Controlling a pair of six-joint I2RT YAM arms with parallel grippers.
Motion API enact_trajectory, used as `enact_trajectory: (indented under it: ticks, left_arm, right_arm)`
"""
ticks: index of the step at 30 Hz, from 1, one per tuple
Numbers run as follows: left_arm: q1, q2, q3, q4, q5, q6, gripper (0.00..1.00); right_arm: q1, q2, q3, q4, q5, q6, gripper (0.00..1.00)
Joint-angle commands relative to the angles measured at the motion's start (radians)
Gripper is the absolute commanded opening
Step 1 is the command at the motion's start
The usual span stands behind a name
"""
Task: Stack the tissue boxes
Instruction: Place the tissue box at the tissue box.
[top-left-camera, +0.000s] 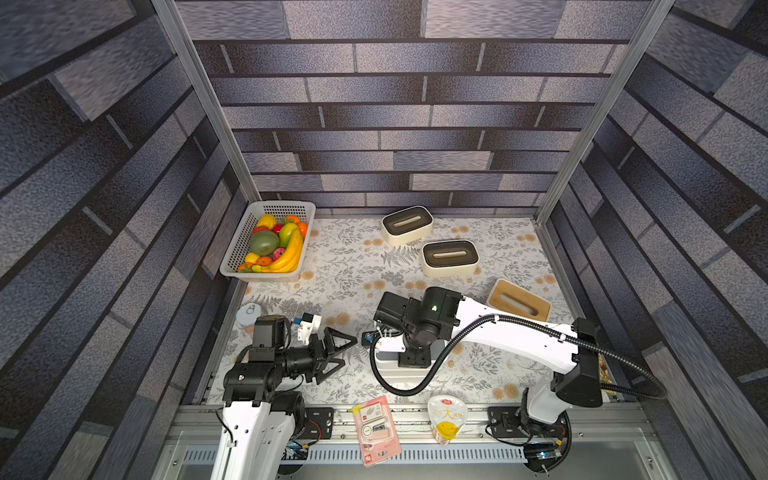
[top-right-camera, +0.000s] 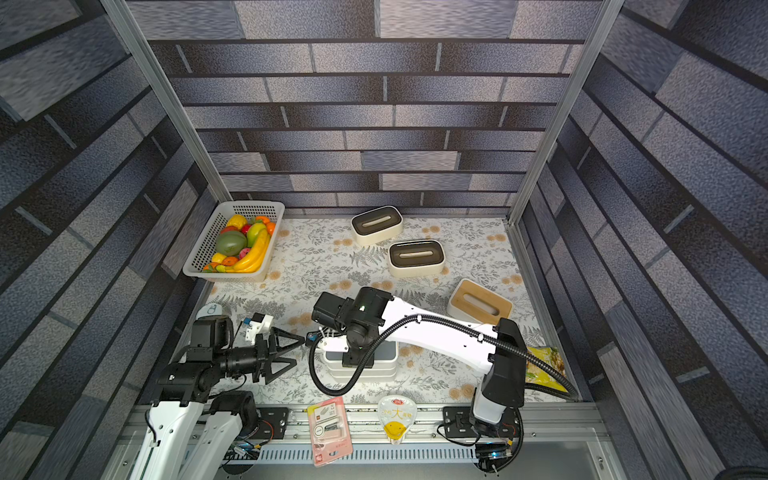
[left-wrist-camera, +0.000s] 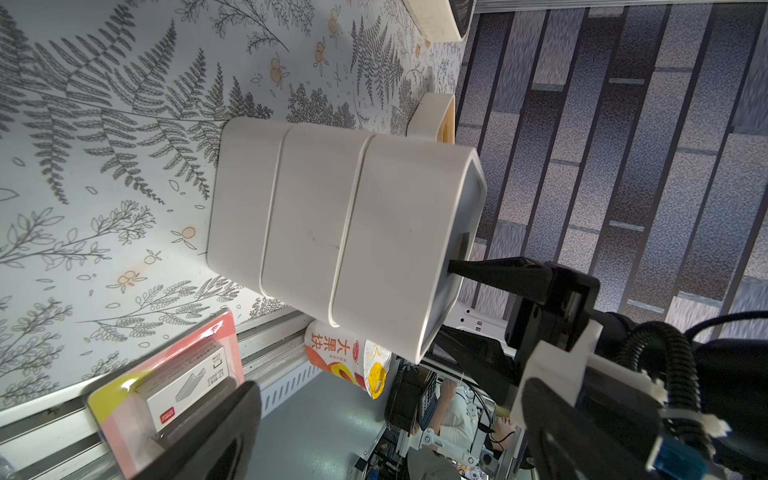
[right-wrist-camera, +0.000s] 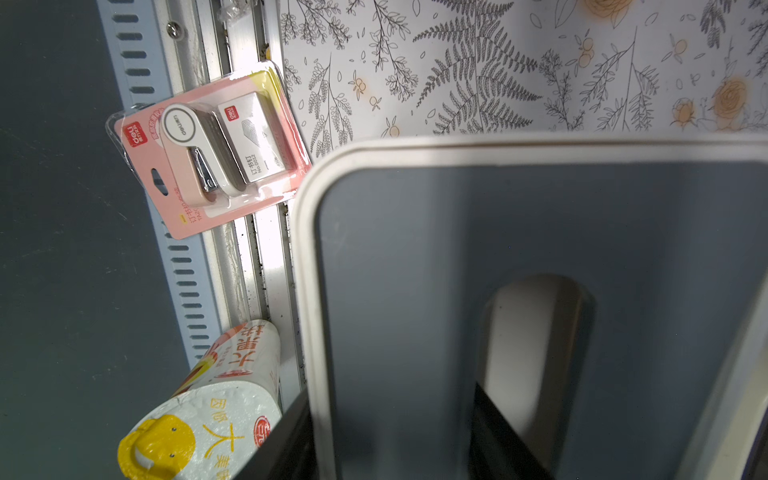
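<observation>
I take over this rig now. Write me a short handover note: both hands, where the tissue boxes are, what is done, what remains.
Left hand: open, empty, beside the three-box stack.
Right hand: on the stack's top box, one finger in its lid slot, the other outside its wall; clamped or not, cannot tell.
Done: three boxes stacked.
Left to do: rear dark-lidded box, nearer dark-lidded box and wood-lidded box lie single, apart, beyond the stack; each must go on top.
</observation>
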Motion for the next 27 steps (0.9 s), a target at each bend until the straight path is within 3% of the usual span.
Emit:
enact_trajectory:
  ticks: [1,27]
  left_arm:
    - [-0.008,-0.009,-0.016,0.01,-0.009,0.01,1.0]
    - [-0.011,-0.01,-0.002,0.001,-0.017,0.019,1.0]
  right_arm:
    - [0.012,-0.022,-0.01,-0.018,-0.006,0.0,0.55]
    - [0.013,-0.026,-0.012,0.014,-0.019,-0.011,0.53]
